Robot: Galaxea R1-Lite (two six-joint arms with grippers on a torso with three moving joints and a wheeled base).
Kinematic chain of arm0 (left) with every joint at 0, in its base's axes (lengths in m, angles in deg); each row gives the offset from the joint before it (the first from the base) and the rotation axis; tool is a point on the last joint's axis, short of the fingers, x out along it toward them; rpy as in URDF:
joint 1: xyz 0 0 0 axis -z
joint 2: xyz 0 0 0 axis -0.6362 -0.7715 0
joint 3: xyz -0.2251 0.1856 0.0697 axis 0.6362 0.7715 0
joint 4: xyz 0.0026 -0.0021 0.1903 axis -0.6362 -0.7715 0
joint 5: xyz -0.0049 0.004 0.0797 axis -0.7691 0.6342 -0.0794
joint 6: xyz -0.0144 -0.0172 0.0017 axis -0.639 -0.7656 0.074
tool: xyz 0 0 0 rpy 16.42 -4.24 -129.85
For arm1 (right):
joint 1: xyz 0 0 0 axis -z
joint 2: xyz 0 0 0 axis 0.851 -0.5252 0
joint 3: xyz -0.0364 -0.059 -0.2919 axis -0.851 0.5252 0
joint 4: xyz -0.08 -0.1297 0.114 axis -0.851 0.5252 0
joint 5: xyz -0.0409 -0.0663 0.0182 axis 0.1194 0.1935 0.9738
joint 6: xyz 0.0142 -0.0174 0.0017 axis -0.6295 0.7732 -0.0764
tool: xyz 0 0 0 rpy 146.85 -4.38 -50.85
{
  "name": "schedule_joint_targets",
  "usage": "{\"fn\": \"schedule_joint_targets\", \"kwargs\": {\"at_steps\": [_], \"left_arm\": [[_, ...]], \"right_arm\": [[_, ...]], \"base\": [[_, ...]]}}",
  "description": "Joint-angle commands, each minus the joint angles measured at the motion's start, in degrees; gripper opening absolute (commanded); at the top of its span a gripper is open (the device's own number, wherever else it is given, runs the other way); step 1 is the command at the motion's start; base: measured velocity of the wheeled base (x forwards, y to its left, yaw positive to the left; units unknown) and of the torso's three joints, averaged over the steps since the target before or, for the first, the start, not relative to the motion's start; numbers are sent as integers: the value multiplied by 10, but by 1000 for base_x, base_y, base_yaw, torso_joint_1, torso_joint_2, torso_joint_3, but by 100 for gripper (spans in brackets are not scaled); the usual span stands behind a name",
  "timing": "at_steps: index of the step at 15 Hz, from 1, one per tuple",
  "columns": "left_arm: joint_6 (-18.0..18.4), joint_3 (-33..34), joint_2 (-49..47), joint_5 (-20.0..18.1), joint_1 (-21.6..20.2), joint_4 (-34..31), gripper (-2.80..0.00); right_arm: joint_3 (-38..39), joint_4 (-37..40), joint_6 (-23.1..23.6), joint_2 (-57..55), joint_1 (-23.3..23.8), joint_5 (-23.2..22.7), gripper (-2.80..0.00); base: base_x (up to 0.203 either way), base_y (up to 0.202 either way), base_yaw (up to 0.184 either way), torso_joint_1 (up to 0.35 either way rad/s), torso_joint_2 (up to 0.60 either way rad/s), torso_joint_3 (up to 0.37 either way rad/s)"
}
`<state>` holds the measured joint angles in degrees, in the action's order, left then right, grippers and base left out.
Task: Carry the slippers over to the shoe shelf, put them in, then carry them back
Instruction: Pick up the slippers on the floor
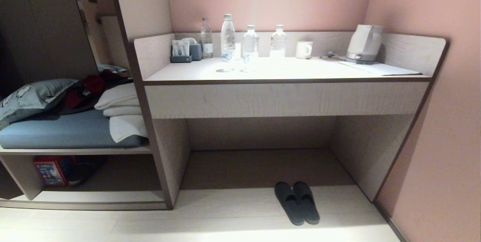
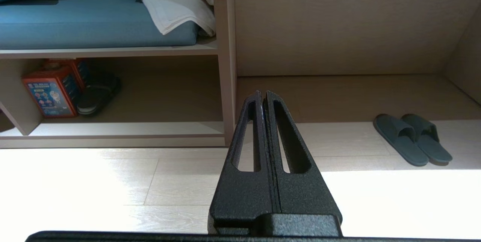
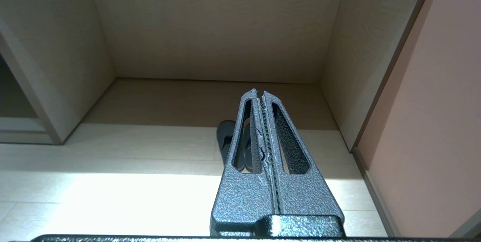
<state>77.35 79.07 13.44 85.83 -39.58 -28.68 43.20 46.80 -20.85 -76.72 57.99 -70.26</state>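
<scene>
The slippers (image 1: 297,202), a dark flat pair, lie side by side on the pale floor just in front of the desk recess; they also show in the left wrist view (image 2: 411,138). The shoe shelf (image 1: 97,196) is the low cubby at the left, under the board with the blue cushion, and its base board (image 2: 124,128) shows in the left wrist view. My left gripper (image 2: 262,93) is shut and empty, held above the floor and well left of the slippers. My right gripper (image 3: 258,91) is shut and empty; it partly hides the slippers (image 3: 224,140) beyond it. Neither arm appears in the head view.
A red box (image 2: 50,91) and a bulkier black shoe (image 2: 98,95) sit at the left of the cubby. Pillows and folded towels lie on the blue cushion (image 1: 64,131). The desk top (image 1: 285,71) carries bottles (image 1: 228,39), a mug (image 1: 303,49) and a kettle (image 1: 364,43). A pink wall (image 1: 443,140) closes the right side.
</scene>
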Motion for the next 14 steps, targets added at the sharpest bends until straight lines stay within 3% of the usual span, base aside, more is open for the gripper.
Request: {"fn": "schedule_joint_targets", "kwargs": {"at_steps": [1,8,14], "left_arm": [[0,0,0,0,0,1,-280],[0,0,0,0,0,0,-280],[0,0,0,0,0,0,-280]], "right_arm": [[1,0,0,0,0,0,-280],[1,0,0,0,0,0,-280],[1,0,0,0,0,0,-280]], "base": [[0,0,0,0,0,0],[0,0,0,0,0,-8],[0,0,0,4,3,-182]]}}
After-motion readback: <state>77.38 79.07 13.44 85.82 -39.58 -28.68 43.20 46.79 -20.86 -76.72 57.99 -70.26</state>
